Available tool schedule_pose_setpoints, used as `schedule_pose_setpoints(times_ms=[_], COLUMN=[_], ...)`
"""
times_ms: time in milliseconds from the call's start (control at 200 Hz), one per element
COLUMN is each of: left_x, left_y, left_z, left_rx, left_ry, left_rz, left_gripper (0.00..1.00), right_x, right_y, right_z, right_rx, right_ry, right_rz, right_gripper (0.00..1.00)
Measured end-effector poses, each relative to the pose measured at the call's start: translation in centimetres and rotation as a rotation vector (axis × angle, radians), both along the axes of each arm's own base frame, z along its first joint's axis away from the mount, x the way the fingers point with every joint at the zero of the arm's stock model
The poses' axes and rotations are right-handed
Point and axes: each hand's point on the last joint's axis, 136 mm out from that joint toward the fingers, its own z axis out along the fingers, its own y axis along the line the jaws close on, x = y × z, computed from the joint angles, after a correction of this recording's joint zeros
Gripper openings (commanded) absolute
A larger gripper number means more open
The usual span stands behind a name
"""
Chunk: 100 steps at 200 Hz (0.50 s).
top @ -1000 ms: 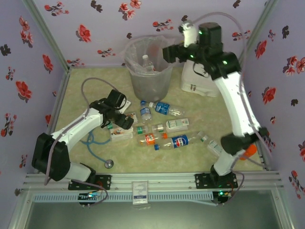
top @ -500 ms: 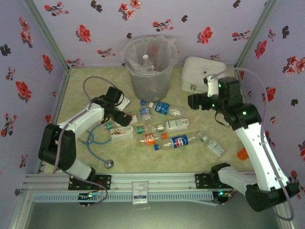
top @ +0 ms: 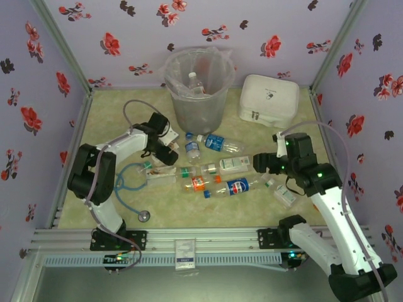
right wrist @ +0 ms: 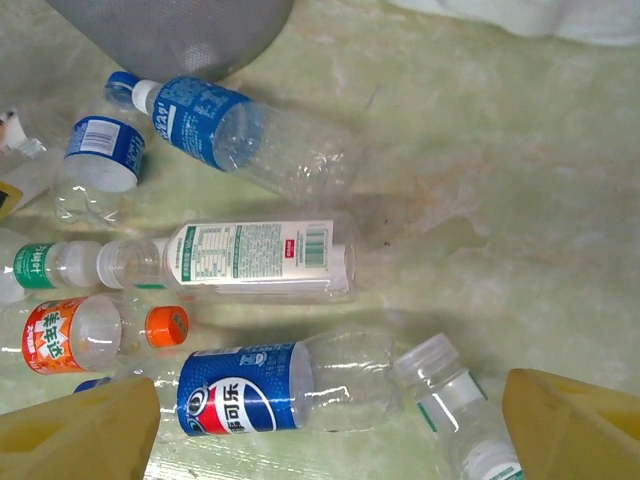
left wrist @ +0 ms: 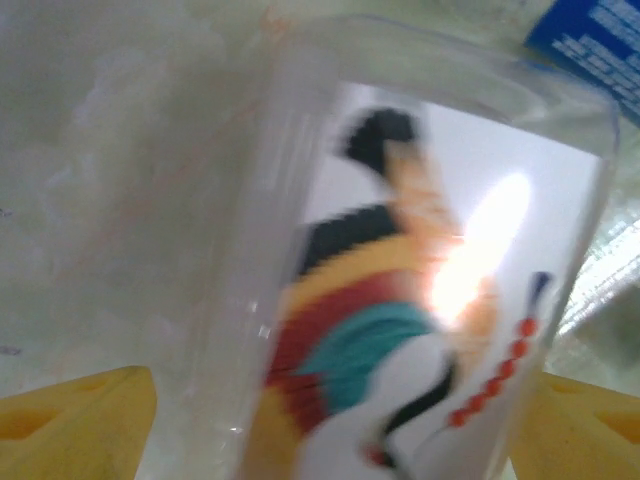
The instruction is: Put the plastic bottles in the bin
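Observation:
Several clear plastic bottles lie on the table in front of the bin (top: pixel 196 88), which holds one bottle (top: pixel 194 82). My right gripper (top: pixel 264 165) (right wrist: pixel 325 440) hangs open above the blue-and-red labelled bottle (right wrist: pixel 270 385) (top: pixel 238 186), with a green-trimmed bottle (right wrist: pixel 460 400) beside its right finger. Further back lie a white-labelled bottle (right wrist: pixel 255 258), a blue-labelled one (right wrist: pixel 235 125) and an orange-capped one (right wrist: pixel 75 335). My left gripper (top: pixel 165 151) (left wrist: pixel 330 420) is open, its yellow fingertips (left wrist: pixel 80 415) wide on either side of a clear bottle with a colourful picture label (left wrist: pixel 400 300).
A white latched case (top: pixel 269 99) stands at the back right next to the bin. A blue-tubed stethoscope (top: pixel 129 189) lies at the left by the left arm. Floral walls close in the back and both sides.
The right arm has swung down from above the bin to the bottles at the right. The left gripper has moved lower, towards the table.

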Motion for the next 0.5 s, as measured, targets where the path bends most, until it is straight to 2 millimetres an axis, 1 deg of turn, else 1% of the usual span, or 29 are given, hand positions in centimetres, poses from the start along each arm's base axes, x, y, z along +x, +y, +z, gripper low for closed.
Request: schedule_pose_setpoints(times_ms=[85,140,500], left_x=[0.3,0.4,0.8], left_y=[0.1,0.1,0.3], left_z=[0.0,0.1,0.4], left_rx=[-0.002,-0.005,0.004], left_ry=[-0.006,-0.009,-0.028], left_rz=[0.005,0.01,0.025], left_gripper=[0.75,0.7,0.58], right_x=[0.0,0.2,1.4], right_y=[0.0,0.0,0.4], right_z=[-0.4,-0.5,-0.8], right_rx=[0.012,0.018,0.055], right_ry=[0.004,-0.001,-0.021], right_rz=[-0.014,-0.02,-0.052], right_gripper=[0.9,0.9,0.9])
